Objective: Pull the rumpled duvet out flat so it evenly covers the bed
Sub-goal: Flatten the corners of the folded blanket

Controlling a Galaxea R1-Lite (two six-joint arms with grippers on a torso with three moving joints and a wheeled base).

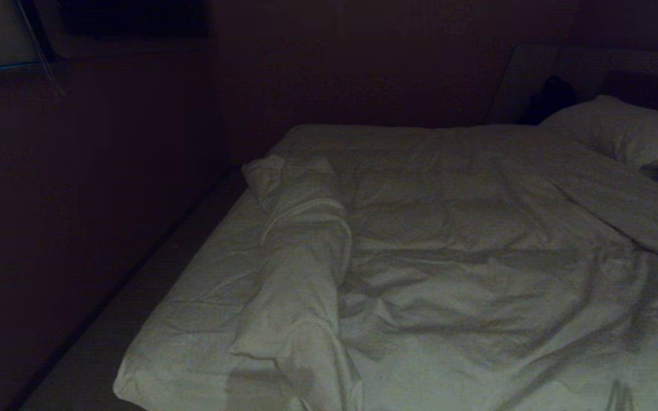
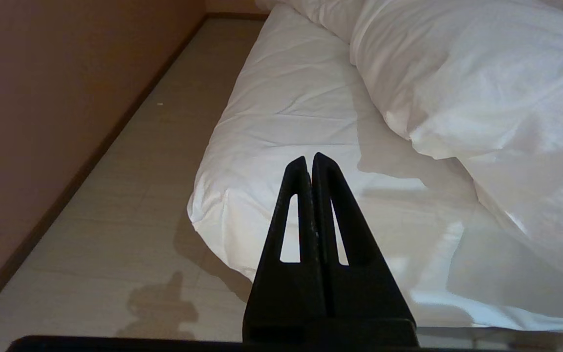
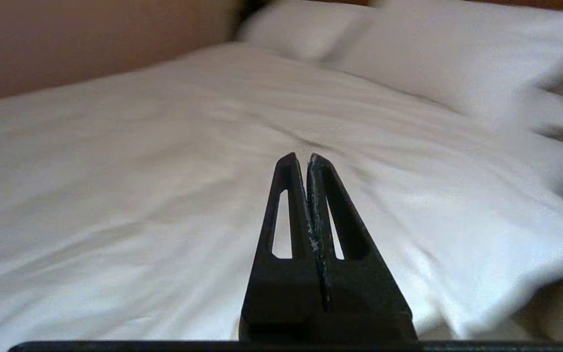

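Duvet (image 1: pixel 477 240) lies over most of the bed (image 1: pixel 163 365), filling centre and right of the head view, but its left edge is folded back on itself into a thick rumpled roll (image 1: pixel 300 268) running from mid-frame down to the bottom edge. Left of that roll, bare sheet (image 1: pixel 215 285) shows along the bed's side, down to the lower-left corner. Pillow (image 1: pixel 626 131) sits upper right. Neither arm shows in the head view. Left gripper (image 2: pixel 309 161), jaws pressed together and holding nothing, hangs above the bed's near corner, floor (image 2: pixel 130 195) to one side of it and the puffy fold rising in the upper right of its wrist view. Right gripper (image 3: pixel 301 161), jaws likewise closed and empty, points across the broad white spread toward the pillows. Step in hand, as I judge it: approach only, no grasp made, and the flattening is hardly begun on the left side. Next move calls for one gripper to spread its jaws, come down on the rolled edge, pinch the top layer alone rather than the sheet beneath, and draw it out toward the uncovered strip.
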